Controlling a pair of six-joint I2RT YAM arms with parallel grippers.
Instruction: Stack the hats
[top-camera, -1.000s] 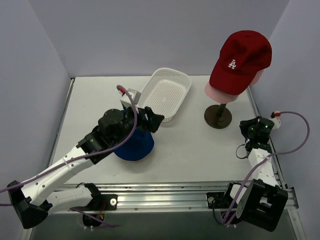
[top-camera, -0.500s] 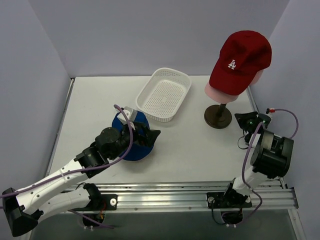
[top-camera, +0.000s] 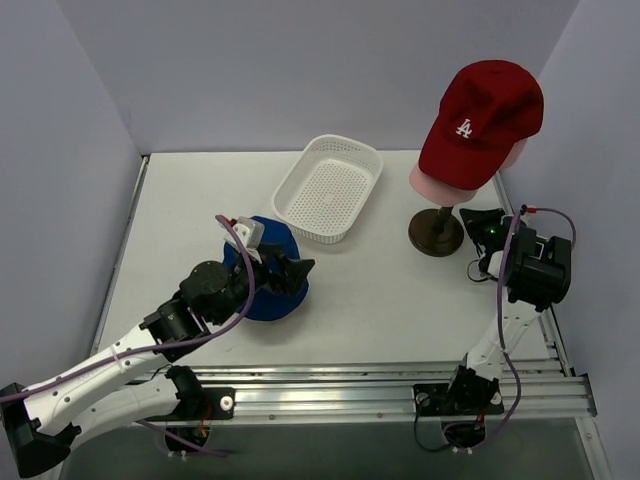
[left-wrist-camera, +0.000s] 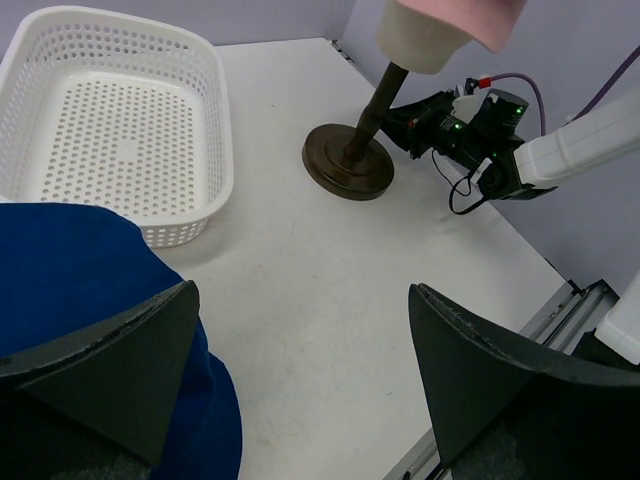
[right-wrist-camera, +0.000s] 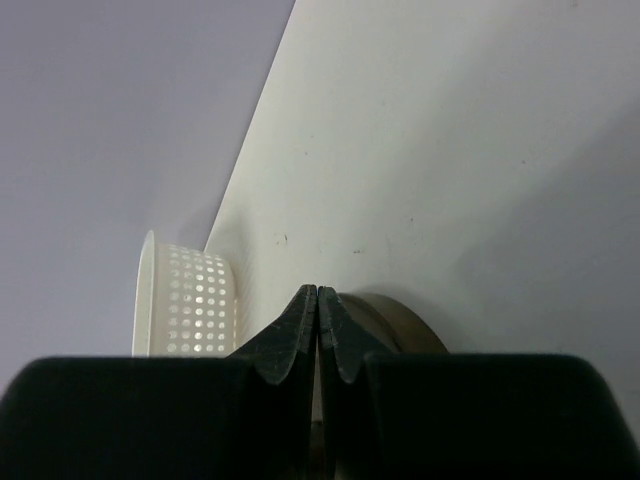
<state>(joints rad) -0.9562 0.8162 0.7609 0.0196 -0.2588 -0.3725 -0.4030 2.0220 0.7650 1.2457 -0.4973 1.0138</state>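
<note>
The royal-blue bucket hat (top-camera: 268, 280) lies on the table left of centre; it shows at the lower left of the left wrist view (left-wrist-camera: 90, 290). The dark red cap (top-camera: 482, 120) with a white logo sits on top of the pale pink cap (top-camera: 432, 186) on the mannequin head at the back right. My left gripper (top-camera: 290, 268) is open and empty, just above the blue hat's right edge. My right gripper (top-camera: 478, 228) is shut and empty, close to the right of the stand's brown base (top-camera: 436, 233).
A white perforated basket (top-camera: 330, 188) stands at the back centre, between the blue hat and the stand. The stand's base also shows in the left wrist view (left-wrist-camera: 348, 165). Grey walls close in the left, back and right sides.
My left arm has drawn back toward the near left. My right arm has lowered and turned its gripper toward the stand's base.
</note>
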